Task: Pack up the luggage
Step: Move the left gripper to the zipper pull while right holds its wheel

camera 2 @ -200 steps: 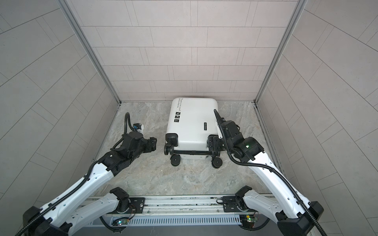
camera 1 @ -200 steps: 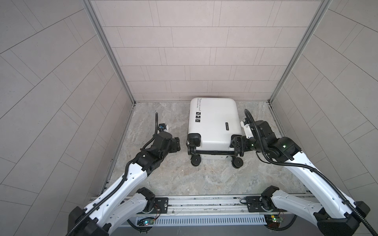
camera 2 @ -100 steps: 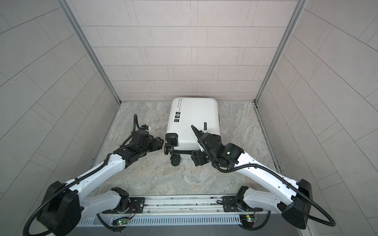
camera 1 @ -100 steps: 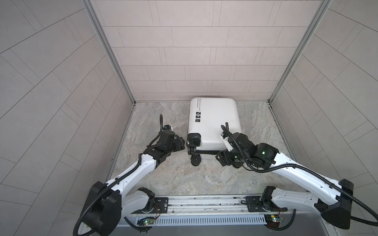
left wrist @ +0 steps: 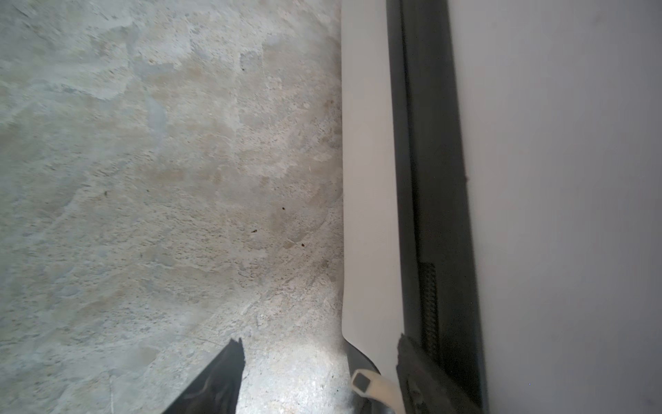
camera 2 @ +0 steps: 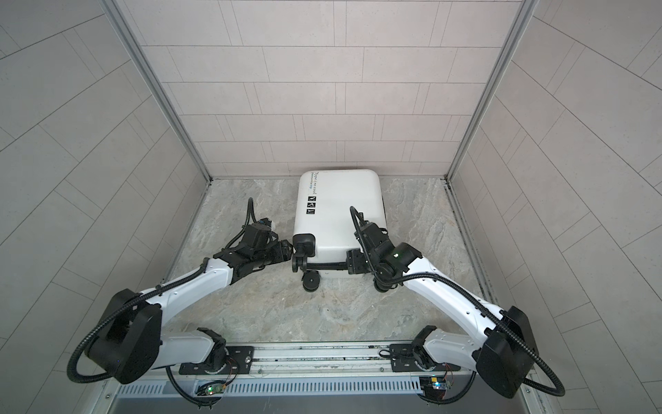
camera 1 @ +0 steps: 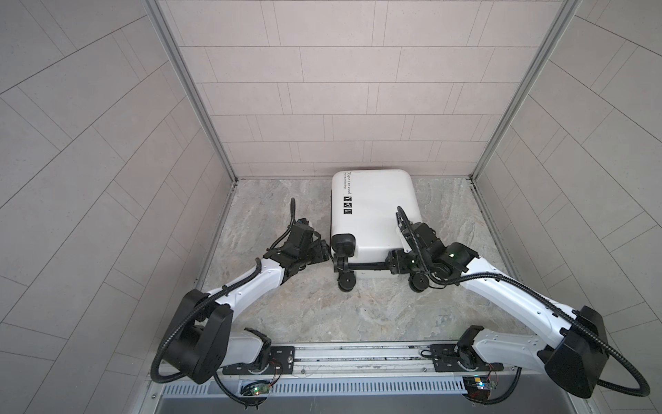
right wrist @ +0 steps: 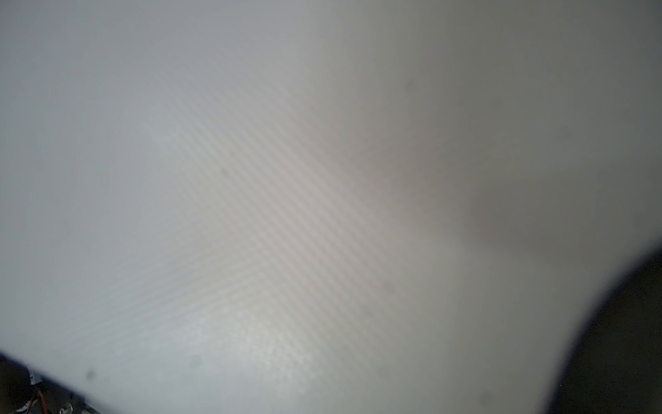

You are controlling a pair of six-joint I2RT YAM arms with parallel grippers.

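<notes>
Luggage (camera 1: 374, 211) shut, flat; left gripper (left wrist: 318, 358) jaws apart beside zipper band (left wrist: 430, 179); right gripper (camera 1: 394, 261) state unreadable; likely best: press both wheel-end corners evenly.

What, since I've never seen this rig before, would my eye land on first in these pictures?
A small white hard-shell suitcase, closed and lying flat, sits at the middle back of the grey marbled floor, its black spinner wheels pointing toward the arm bases. The left pincer and right pincer flank that wheel end, one at each near corner.
</notes>
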